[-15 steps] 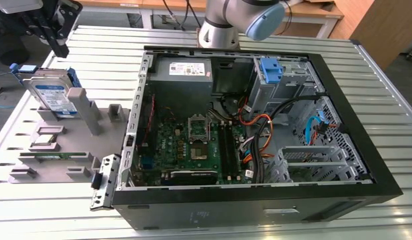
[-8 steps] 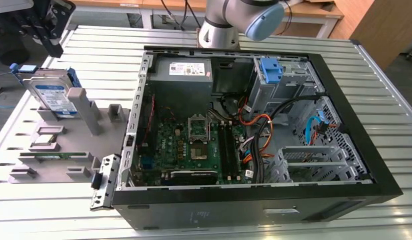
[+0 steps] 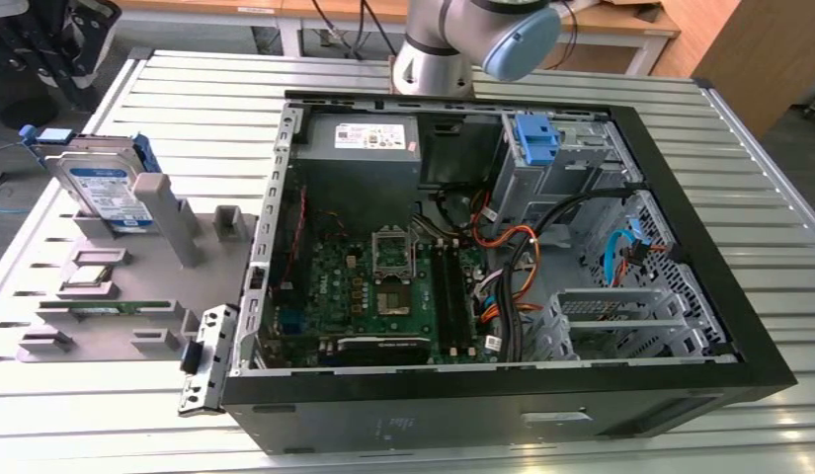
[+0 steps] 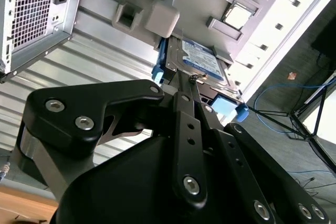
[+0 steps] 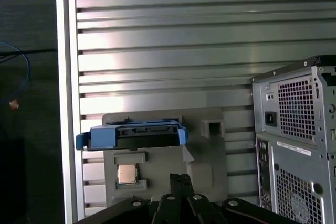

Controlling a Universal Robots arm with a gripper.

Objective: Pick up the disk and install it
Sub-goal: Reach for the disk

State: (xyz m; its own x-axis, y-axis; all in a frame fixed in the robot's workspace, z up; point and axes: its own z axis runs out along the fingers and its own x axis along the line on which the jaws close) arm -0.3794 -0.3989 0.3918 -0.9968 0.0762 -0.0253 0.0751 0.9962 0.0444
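Note:
The disk (image 3: 111,188) is a silver drive with a white-and-blue label in a blue carrier frame. It stands on edge, leaning in a grey holder (image 3: 143,296) on the slatted table at the exterior view's left. In the first wrist view the disk (image 5: 134,135) shows edge-on, some way beyond my gripper (image 5: 179,178). The black fingers lie pressed together with nothing between them. In the second wrist view the gripper (image 4: 191,80) points toward the disk (image 4: 202,59) and stays apart from it.
The open computer case (image 3: 723,296) lies on the table, with a blue bracket (image 3: 535,138) on its metal cage and a perforated drive bay (image 3: 618,316). The grey holder also carries a square chip (image 5: 126,173) and a green memory stick (image 3: 104,311). The arm's body (image 3: 473,39) is behind the case.

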